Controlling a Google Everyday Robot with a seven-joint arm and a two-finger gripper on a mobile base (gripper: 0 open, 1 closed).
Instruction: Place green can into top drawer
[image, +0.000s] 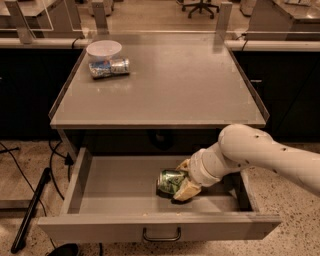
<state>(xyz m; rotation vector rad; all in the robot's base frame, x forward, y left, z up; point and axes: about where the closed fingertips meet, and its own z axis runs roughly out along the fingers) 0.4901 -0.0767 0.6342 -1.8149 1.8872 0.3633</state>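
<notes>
The top drawer (100, 227) is pulled open below the grey table, its dark curved handle (161, 234) at the front centre. The green can (171, 181) lies on its side inside the drawer, right of centre, low against the drawer floor. My gripper (181, 182) reaches in from the right on the white arm (255, 155) and is shut on the green can; its pale fingers (187, 189) wrap the can's right end.
On the table top (165, 85), at the back left, a white bowl (104, 49) stands with a blue-and-silver can (109, 67) lying in front of it. Dark cabinets flank the table. A black cable and stand (30, 210) lie on the floor at left.
</notes>
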